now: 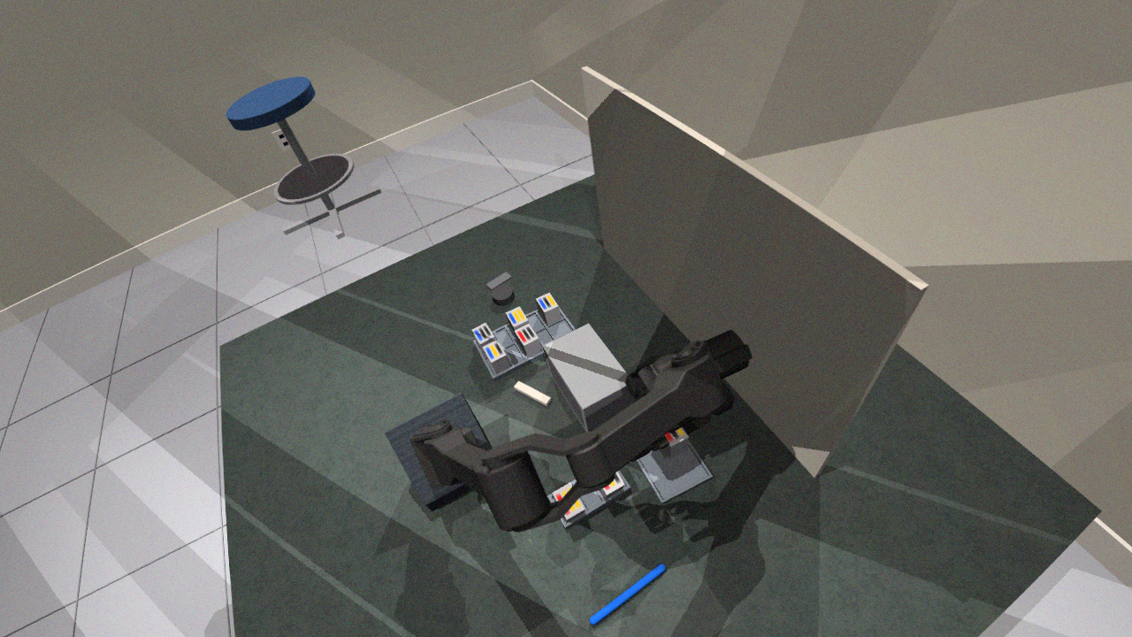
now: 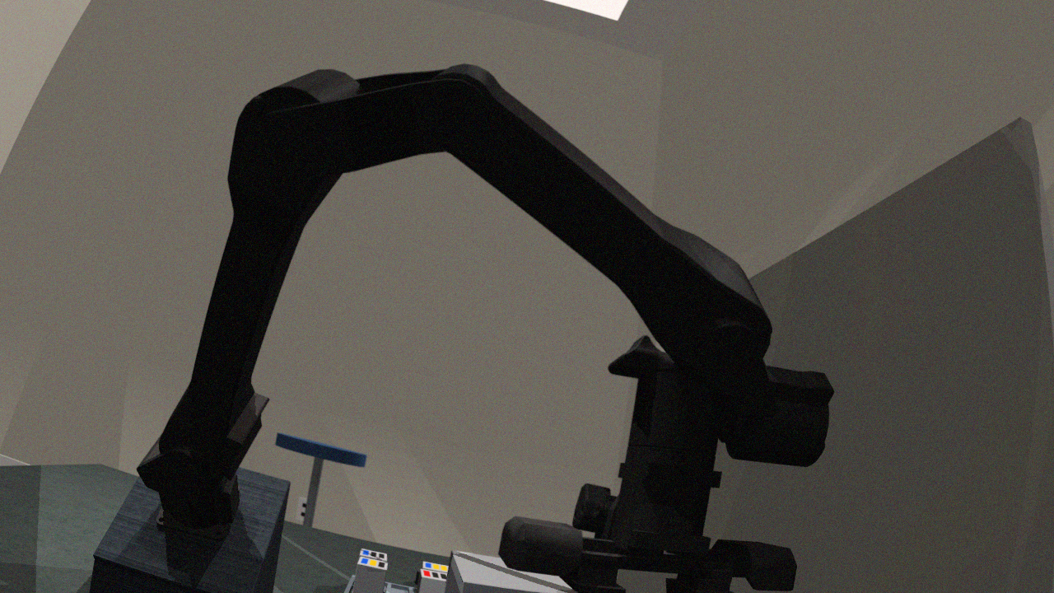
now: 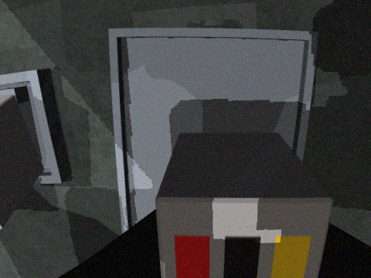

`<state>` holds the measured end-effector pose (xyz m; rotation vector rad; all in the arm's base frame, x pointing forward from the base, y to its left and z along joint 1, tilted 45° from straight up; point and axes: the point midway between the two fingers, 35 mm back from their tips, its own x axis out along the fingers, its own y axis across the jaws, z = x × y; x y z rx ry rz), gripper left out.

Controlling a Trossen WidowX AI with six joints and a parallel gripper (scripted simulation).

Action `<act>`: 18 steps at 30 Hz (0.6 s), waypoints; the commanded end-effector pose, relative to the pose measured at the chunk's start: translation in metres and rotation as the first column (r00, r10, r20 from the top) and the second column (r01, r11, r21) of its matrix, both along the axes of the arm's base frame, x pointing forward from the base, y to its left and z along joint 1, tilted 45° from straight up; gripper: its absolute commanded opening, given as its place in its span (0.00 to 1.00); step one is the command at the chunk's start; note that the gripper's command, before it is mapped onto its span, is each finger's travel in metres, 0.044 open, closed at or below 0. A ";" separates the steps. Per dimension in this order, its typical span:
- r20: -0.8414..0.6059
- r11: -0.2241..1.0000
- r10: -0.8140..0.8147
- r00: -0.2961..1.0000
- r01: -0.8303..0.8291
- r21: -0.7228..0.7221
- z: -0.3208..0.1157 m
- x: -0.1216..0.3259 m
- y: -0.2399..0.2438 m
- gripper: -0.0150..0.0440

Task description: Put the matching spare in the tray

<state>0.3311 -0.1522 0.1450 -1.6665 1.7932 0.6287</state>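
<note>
My gripper (image 3: 229,215) is shut on a dark grey block (image 1: 675,434) (image 3: 243,166) whose pale top label carries red, black and yellow bars. The block is low over the near part of the square grey tray (image 1: 672,489) (image 3: 210,33); I cannot tell whether it touches the tray floor. Nothing else shows in the tray. In the exterior view the fingertips and block are below the frame. Other coded blocks stand in a far rack (image 1: 518,365) and a near rack (image 1: 585,518) (image 3: 44,131). I cannot make out the mounted unit or its back code.
A large grey box (image 1: 589,368) (image 2: 493,575) stands beside the arm, between the far rack and the tray. A tall panel (image 1: 736,261) rises behind the tray. A white bar (image 1: 531,393), a blue rod (image 1: 627,594) and a small dark round object (image 1: 501,294) lie around.
</note>
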 end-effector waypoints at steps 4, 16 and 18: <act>0.001 1.000 0.006 1.000 -0.006 0.004 -0.004 0.000 -0.003 0.25; 0.001 1.000 0.005 1.000 -0.005 0.003 -0.010 -0.002 -0.010 0.25; 0.001 1.000 0.005 1.000 -0.005 0.002 -0.011 -0.002 -0.011 0.25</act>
